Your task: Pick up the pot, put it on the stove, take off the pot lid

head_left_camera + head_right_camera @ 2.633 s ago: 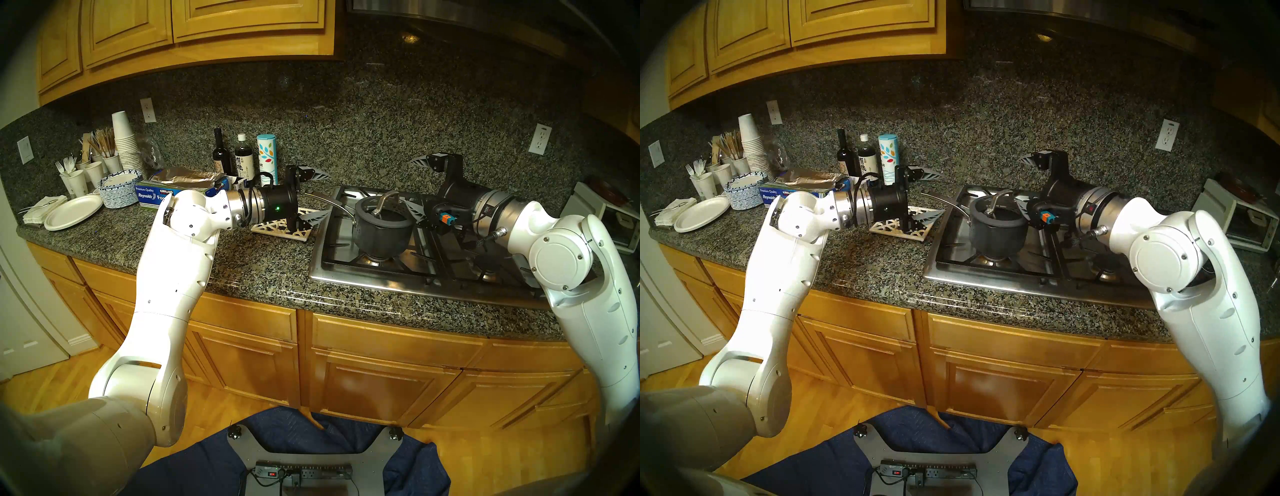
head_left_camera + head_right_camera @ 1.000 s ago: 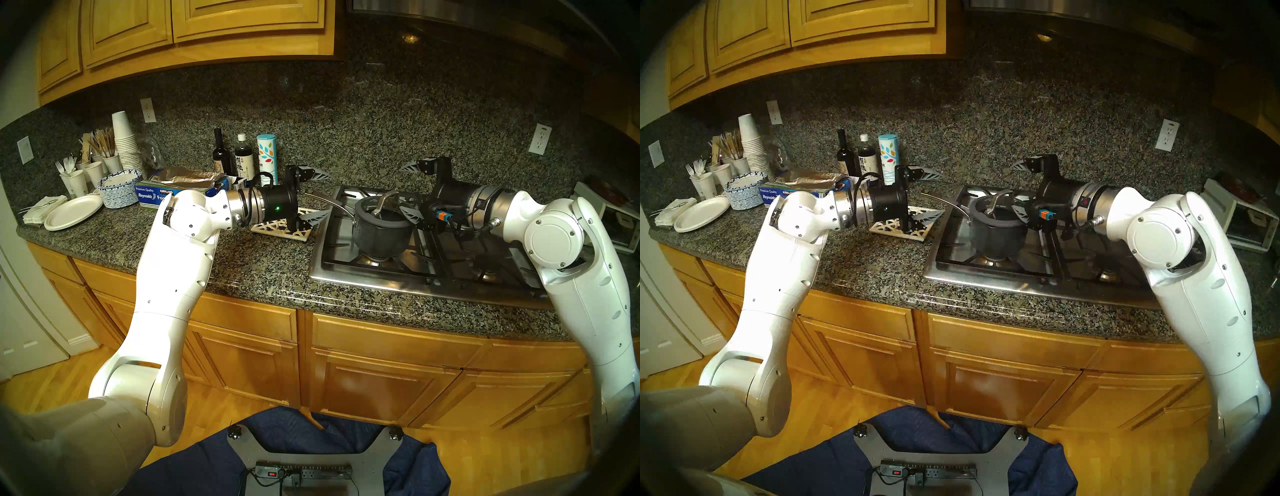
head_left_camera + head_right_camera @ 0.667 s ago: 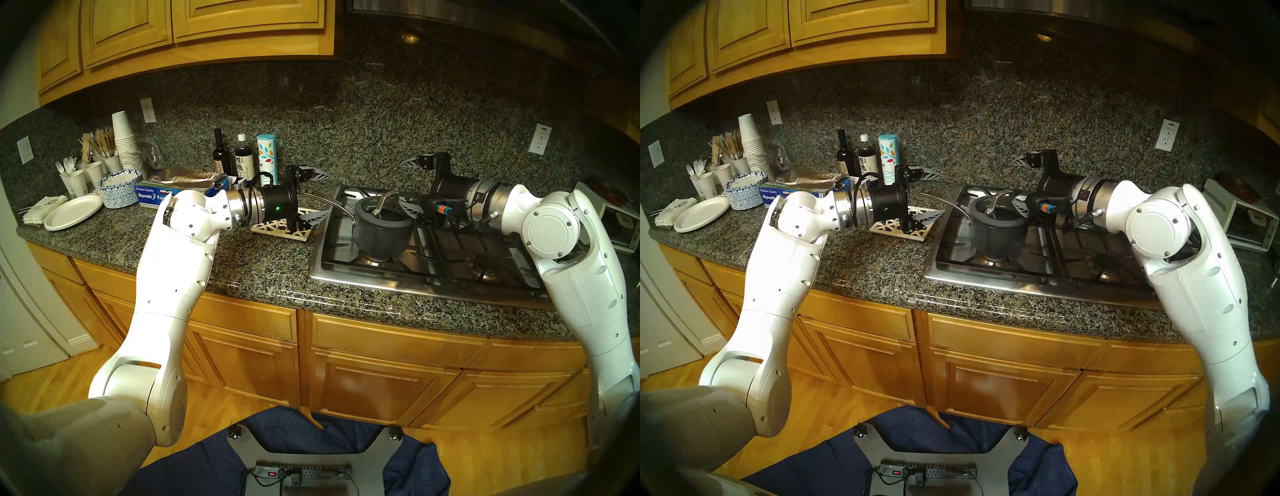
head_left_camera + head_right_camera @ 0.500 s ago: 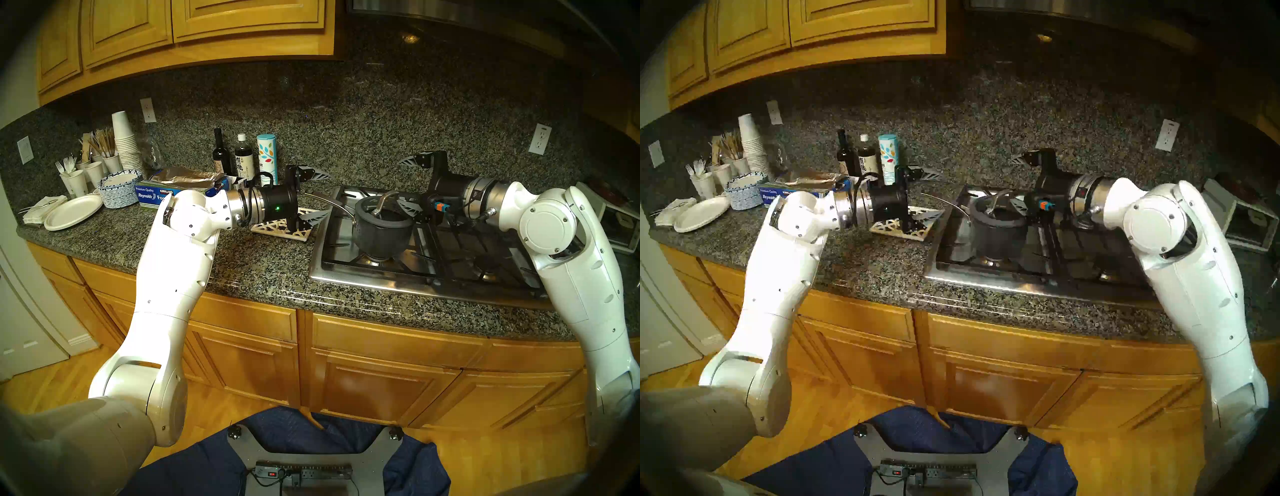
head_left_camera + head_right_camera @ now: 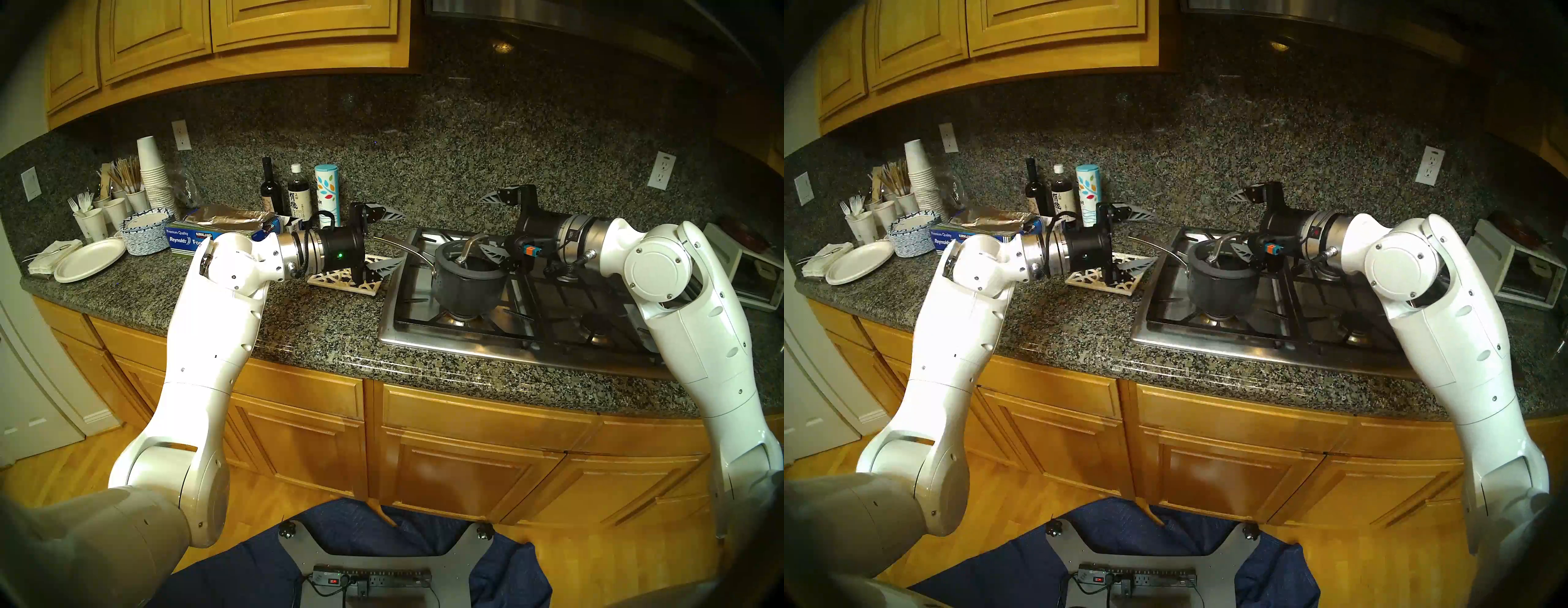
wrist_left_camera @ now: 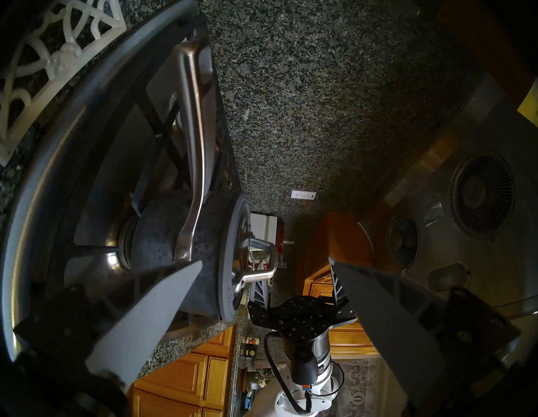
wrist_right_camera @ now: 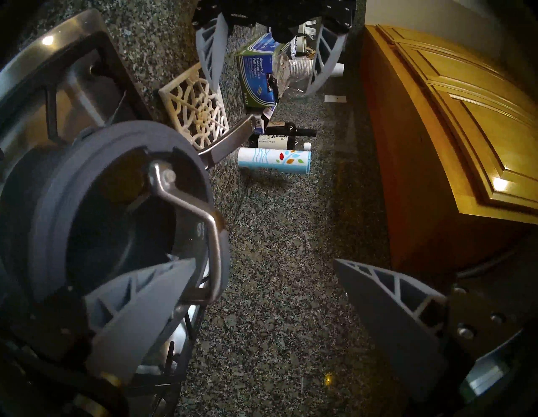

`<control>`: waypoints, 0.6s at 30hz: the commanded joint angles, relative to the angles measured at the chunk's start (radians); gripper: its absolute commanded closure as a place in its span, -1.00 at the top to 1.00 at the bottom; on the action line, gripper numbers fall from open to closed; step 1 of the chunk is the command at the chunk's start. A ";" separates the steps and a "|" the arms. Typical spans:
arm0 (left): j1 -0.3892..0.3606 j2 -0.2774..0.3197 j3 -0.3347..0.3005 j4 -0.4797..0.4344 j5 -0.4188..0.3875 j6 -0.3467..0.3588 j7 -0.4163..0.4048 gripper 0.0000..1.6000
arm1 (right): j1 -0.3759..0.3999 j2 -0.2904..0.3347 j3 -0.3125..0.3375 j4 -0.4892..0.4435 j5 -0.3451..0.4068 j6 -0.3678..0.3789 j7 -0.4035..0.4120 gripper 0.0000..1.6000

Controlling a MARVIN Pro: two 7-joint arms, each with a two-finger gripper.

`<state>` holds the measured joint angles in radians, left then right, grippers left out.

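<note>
Onlooker: Where's the pot (image 5: 466, 285)?

Operator: Dark grey, upright on the stove's (image 5: 428, 335) front-left grate, silver handle pointing left.

Onlooker: And the lid (image 5: 470, 268)?

Operator: Grey-rimmed glass, loop handle up; appears seated on the pot.
</note>
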<state>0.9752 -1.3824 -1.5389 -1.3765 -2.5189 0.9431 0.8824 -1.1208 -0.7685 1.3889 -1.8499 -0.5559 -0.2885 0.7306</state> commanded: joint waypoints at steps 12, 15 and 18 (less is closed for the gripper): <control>-0.040 0.001 -0.002 -0.025 -0.019 -0.002 0.003 1.00 | 0.112 -0.052 -0.016 0.055 -0.021 -0.044 -0.018 1.00; -0.040 0.001 -0.002 -0.025 -0.019 -0.002 0.003 1.00 | 0.123 -0.068 -0.024 0.074 -0.030 -0.054 -0.023 1.00; -0.040 0.001 -0.002 -0.025 -0.019 -0.002 0.003 1.00 | 0.128 -0.079 -0.027 0.084 -0.036 -0.060 -0.027 1.00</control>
<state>0.9752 -1.3823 -1.5388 -1.3765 -2.5191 0.9431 0.8826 -1.0536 -0.8211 1.3535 -1.7703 -0.5846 -0.3413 0.7303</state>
